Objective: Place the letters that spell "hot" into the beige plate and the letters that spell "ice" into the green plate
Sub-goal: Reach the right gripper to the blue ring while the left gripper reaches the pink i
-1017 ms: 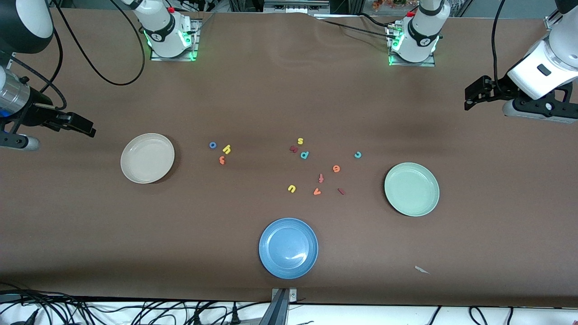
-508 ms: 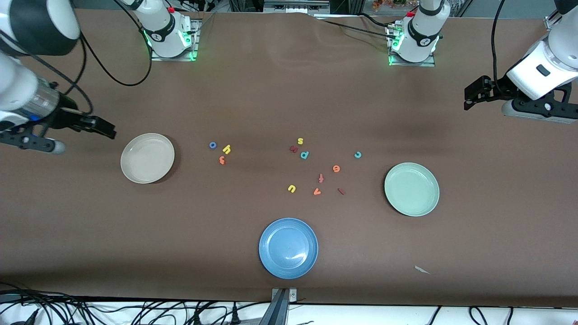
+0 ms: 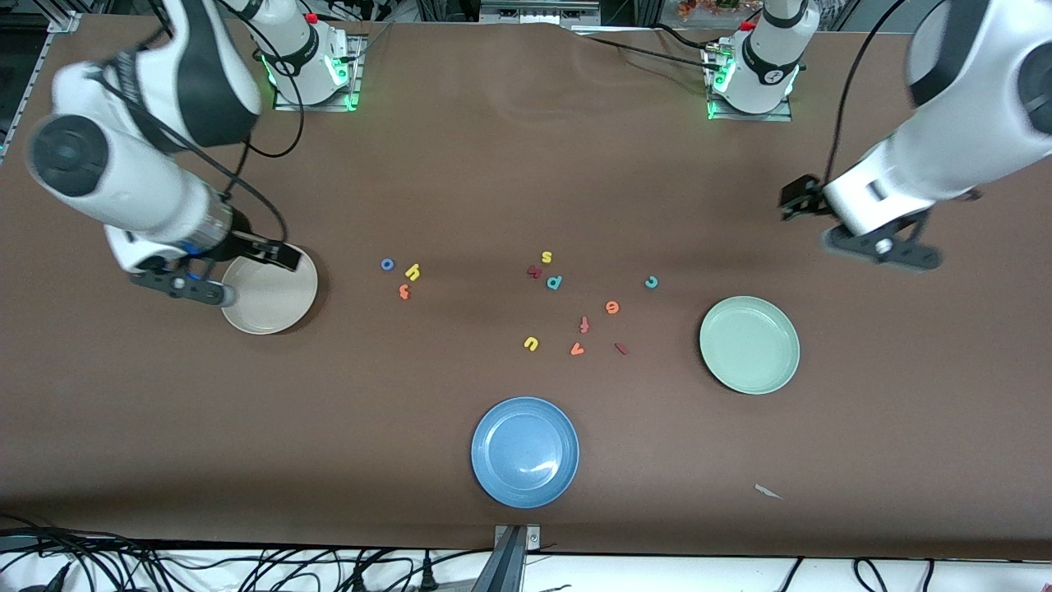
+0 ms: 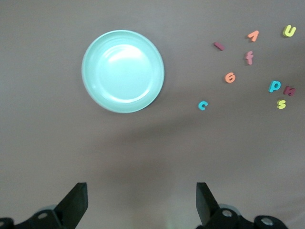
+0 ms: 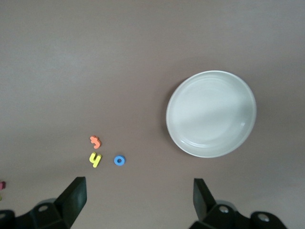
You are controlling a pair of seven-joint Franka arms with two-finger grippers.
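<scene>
A brown bench (image 3: 493, 181) carries three plates and a scatter of tiny toy letters; two white arms reach over it from bases along the edge farthest from the front camera. The right pincer (image 3: 275, 255) hangs over the rim of the beige plate (image 3: 275, 300), jaws spread wide and holding nothing; the left pincer (image 3: 795, 199) hangs over bare bench toward the left arm's end, also wide open and empty. The blue plate (image 3: 525, 451) sits at the middle of the edge nearest the front camera; the green plate (image 3: 749, 344) lies toward the left arm's end; the beige plate lies toward the right arm's end; all three are empty. Beside the beige plate, toward the bench's middle, cluster the blue "o" (image 3: 387, 264), the yellow "h" (image 3: 412, 271) and the orange "t" (image 3: 403, 291). Nearer the green plate lie the teal "c" (image 3: 651, 282), the orange "e" (image 3: 611, 307) and the maroon "i" (image 3: 621, 349). Between the groups lie a yellow "s" (image 3: 546, 257), a teal "d" (image 3: 554, 282), a red "f" (image 3: 584, 324), an orange "v" (image 3: 577, 349) and a yellow "u" (image 3: 531, 343).
</scene>
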